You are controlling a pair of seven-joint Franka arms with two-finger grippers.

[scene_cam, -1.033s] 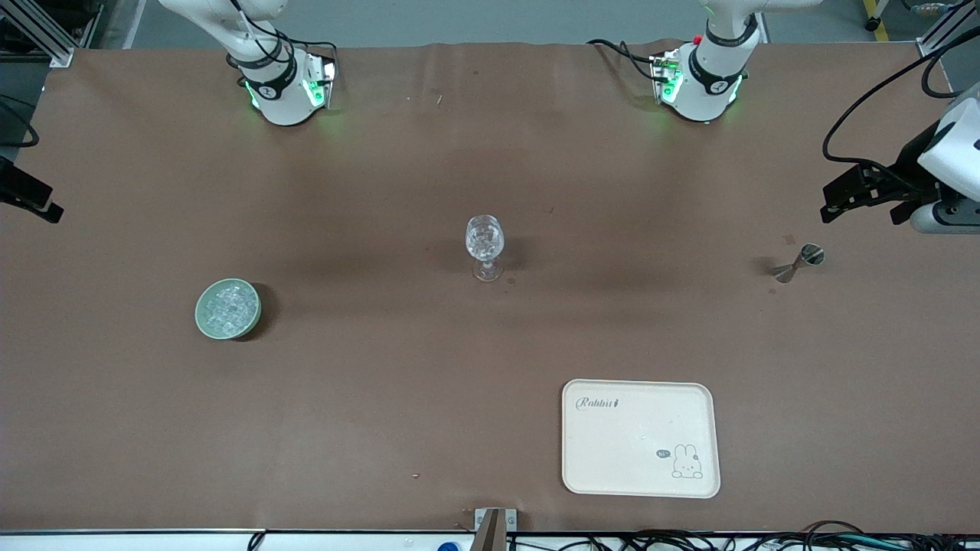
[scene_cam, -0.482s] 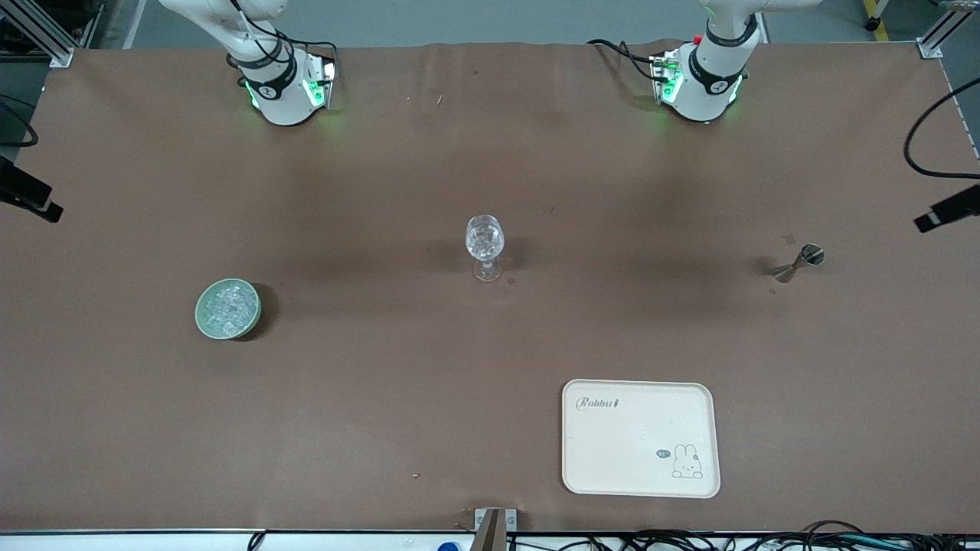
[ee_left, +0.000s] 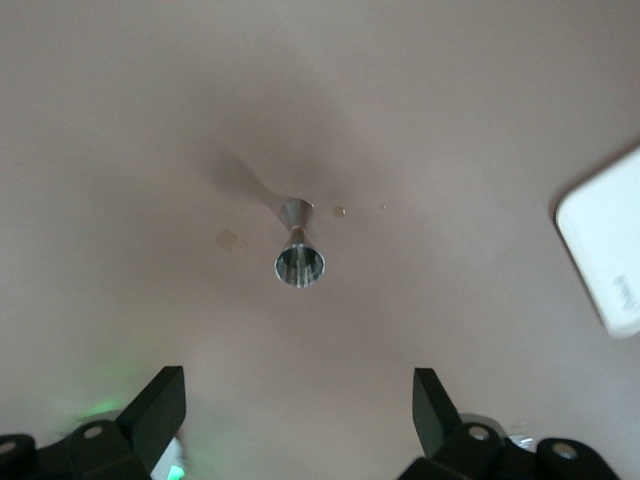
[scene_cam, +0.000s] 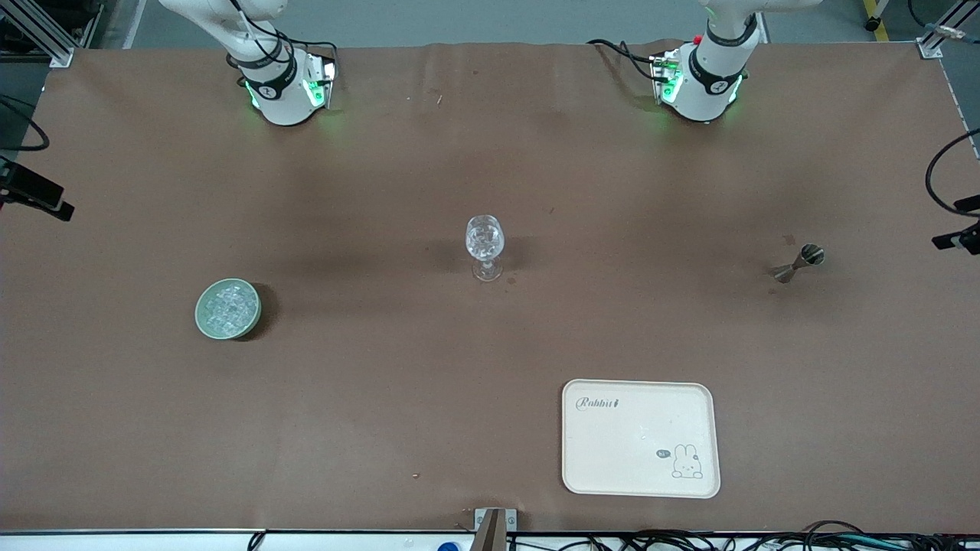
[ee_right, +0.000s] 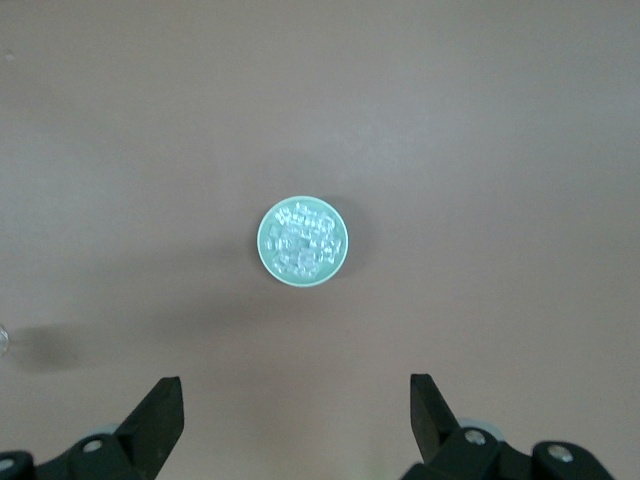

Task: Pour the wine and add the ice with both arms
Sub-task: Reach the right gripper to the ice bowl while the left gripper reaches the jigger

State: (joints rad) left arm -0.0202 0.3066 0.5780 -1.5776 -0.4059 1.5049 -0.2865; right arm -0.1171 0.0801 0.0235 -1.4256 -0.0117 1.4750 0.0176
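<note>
A clear stemmed glass [scene_cam: 485, 239] stands mid-table with its glinting cup empty. A green bowl [scene_cam: 227, 308] full of ice stands toward the right arm's end; in the right wrist view the bowl [ee_right: 303, 240] lies below my open, empty right gripper [ee_right: 296, 410]. A small metal jigger [scene_cam: 798, 262] stands toward the left arm's end; in the left wrist view the jigger [ee_left: 298, 258] lies below my open, empty left gripper [ee_left: 298, 410]. In the front view only black tips of the left gripper [scene_cam: 957, 239] and the right gripper [scene_cam: 34, 197] show at the edges.
A cream tray with a rabbit drawing [scene_cam: 640, 438] lies near the front camera, toward the left arm's end; its corner shows in the left wrist view [ee_left: 605, 250]. The brown table [scene_cam: 383, 398] is bare around it. Cables hang at the table's ends.
The left arm's hand has drawn back from beside the jigger to the edge of the front view. The glass, bowl, jigger and tray have not moved.
</note>
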